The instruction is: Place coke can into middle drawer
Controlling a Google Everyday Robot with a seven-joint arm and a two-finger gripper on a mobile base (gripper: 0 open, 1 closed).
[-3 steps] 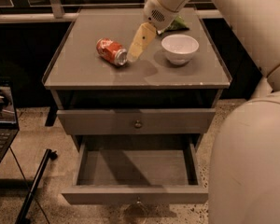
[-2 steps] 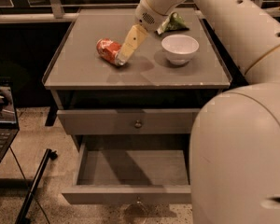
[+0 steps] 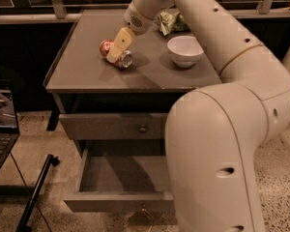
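Note:
The coke can [image 3: 108, 48] lies on its side on the cabinet top [image 3: 82, 66], left of centre, with its silver end [image 3: 126, 60] facing front right. My gripper [image 3: 120, 45] hangs down from the arm directly over the can's middle and covers it. The middle drawer [image 3: 121, 175] is pulled open below, its plain grey inside bare and its knob [image 3: 144, 208] at the front edge. My arm hides the drawer's right part.
A white bowl [image 3: 185, 50] stands on the top right of the can, with a green-and-white snack bag [image 3: 171, 22] behind it. A closed drawer with a knob [image 3: 143, 128] sits above the open one. A laptop [image 3: 2, 124] stands raised above the floor at left, by a black stand leg.
My gripper has moved left and down, from beside the can's right end to over its middle. The arm now fills more of the right side. The can has not moved.

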